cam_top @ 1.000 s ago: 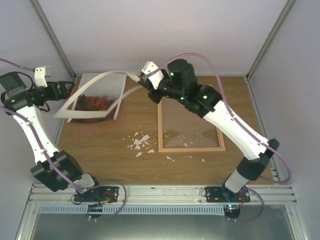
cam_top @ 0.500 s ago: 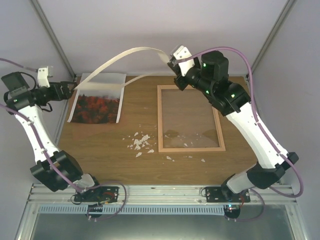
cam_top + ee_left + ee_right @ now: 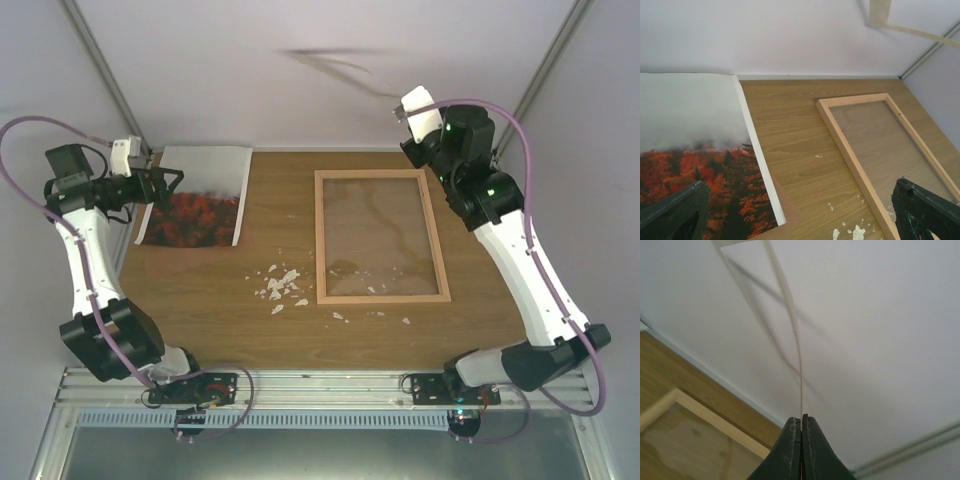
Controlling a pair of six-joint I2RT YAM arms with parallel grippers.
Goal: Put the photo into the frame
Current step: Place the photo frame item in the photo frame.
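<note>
**Photo not yet in the frame; the right arm is lifting a card mount clear**

The task is sitting at an early stage. The rectangular paper print with narrow white strips along its sides is lying flat at about ten o'clock on the brown wooden table (image 3: 200,320), well apart from the large light-wood picture frame with the clear pane (image 3: 321,240). That frame is resting flat at about two o'clock, and nothing is lying inside its rails. A few small white scraps (image 3: 282,283) are scattered between the two, nearer six o'clock.

The right gripper (image 3: 801,422) is hanging high at one o'clock, above the far edge of the table. Its fingers are pressed together on the edge of a thin cream card mount (image 3: 879,12), which is flexing in the air and showing blurred against the back wall.

The left gripper (image 3: 168,184) is hovering at the photo's nine o'clock edge with its fingers spread wide, gripping nothing.

Judging from this, the print has yet to be picked up, carried over and laid inside the frame.

The photo is showing red-orange hills fading into grey mist. It is looking flat and uncreased, and a sliver of plain brown board (image 3: 789,210) is peeking out under its near corner.
</note>
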